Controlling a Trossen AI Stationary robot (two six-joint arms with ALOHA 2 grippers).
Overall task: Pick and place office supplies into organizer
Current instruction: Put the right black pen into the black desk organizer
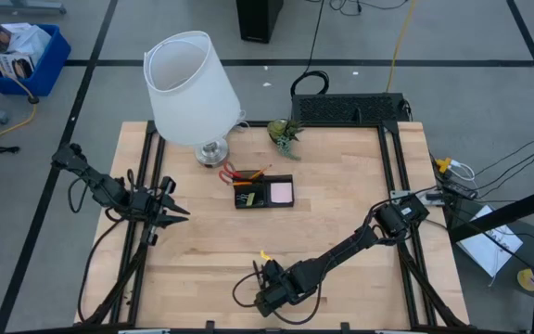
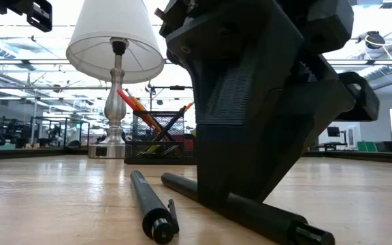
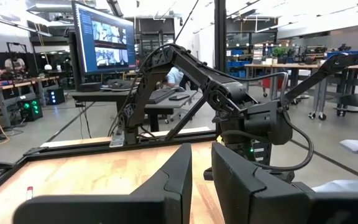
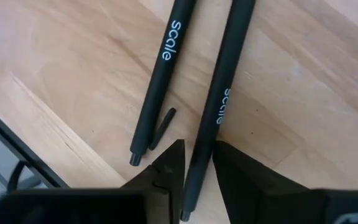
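Two black pens lie side by side on the wooden table near its front edge. My right gripper (image 4: 197, 155) (image 1: 267, 295) stands over them, pointing steeply down, part open around the right-hand pen (image 4: 219, 93) (image 2: 264, 216). The other pen (image 4: 163, 68) (image 2: 152, 207) lies free beside it. The black organizer (image 1: 265, 193) (image 2: 156, 143) sits mid-table and holds orange pencils, red-handled scissors and a pink sticky-note pad. My left gripper (image 3: 201, 149) (image 1: 176, 211) hovers over the table's left side, its fingers a narrow gap apart and nothing between them. My right gripper has the pen's barrel (image 4: 199, 163) loose between its two fingers, close to one end of the pen. The fingers come from above, slanting steeply down, and lie across the pen. The pen rests flat on the table along its whole length.
A white-shaded lamp (image 1: 193, 88) (image 2: 116, 68) stands at the back left, just behind the organizer. A small green plant (image 1: 286, 134) and a black wire rack (image 1: 350, 109) are at the far edge. Bare wood lies between the pens and the organizer.
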